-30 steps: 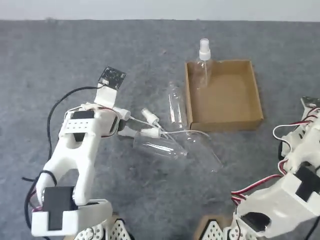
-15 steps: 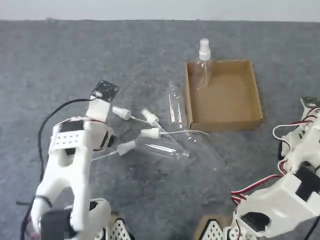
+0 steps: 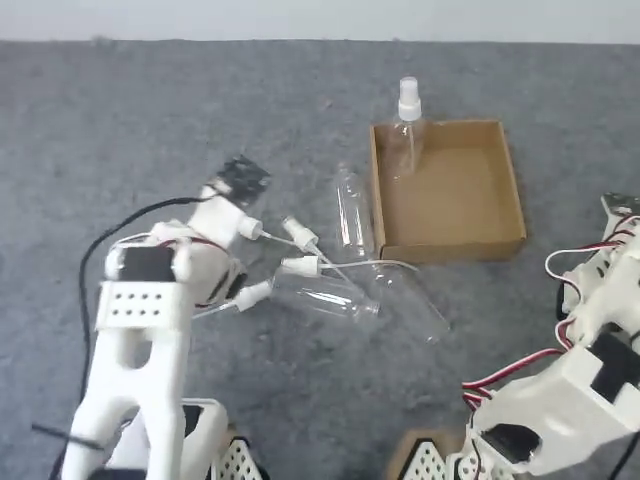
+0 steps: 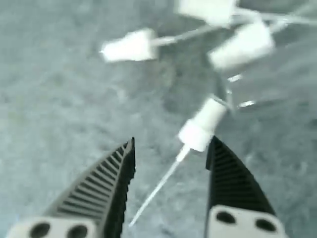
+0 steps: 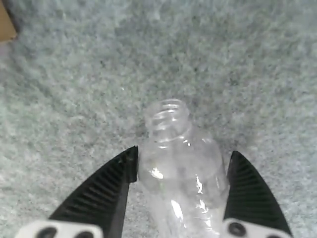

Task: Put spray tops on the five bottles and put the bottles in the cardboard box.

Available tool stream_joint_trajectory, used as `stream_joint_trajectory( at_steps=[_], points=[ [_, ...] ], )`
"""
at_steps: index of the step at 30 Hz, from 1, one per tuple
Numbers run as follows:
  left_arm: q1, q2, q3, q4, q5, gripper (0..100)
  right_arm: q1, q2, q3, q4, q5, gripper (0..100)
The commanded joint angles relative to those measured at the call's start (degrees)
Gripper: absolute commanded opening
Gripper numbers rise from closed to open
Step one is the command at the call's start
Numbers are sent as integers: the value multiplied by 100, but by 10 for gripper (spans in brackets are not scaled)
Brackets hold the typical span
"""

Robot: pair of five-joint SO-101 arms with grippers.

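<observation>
High view: cardboard box at 2 o'clock on the tabletop, with a capped bottle upright in its 11 o'clock corner. A bare bottle lies just beside the box's 9 o'clock wall. Two more uncapped ones lie near centre: the middle bottle and, toward 4 o'clock from it, the angled bottle. The left arm comes in from 7 o'clock, its head over a cluster of loose tops. The nearest spray top sits at 9 o'clock of the middle bottle, and three spare tops lie just toward 12 o'clock from it. The right arm is at 4 o'clock. Left wrist view: left gripper is roughly half open over the tabletop and has hold of nothing. The spray top lies between its fingers, close to one tip; can't tell if they touch. The tube trails back toward the wrist. Right wrist view: right gripper is part open around a bottle, a finger on each side, open neck pointing away from the wrist.
</observation>
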Motion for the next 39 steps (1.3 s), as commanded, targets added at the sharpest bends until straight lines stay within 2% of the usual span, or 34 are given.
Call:
stream_joint_trajectory(
  at_steps=[1, 5, 11, 22, 30, 36, 39],
  points=[
    [325, 862, -295, 0, -352, 210, 66, -92, -114, -4, 88, 241],
    [360, 1486, -541, -141, -527, 210, 145, -101, -114, -4, 378, 241],
    [466, 2215, -989, -264, -668, 209, 154, -92, -79, -4, 413, 241],
    [492, 3332, -1112, -1134, -651, 203, 154, -92, -79, -4, 431, 241],
    [255, 3446, -1121, -826, -651, 26, 154, -92, -79, -4, 431, 241],
    [-53, 2989, -1147, -334, -589, 14, 145, -92, -79, -4, 431, 241],
    [-70, 2426, -1121, -114, -105, 15, 145, -92, -79, -4, 431, 239]
  ],
)
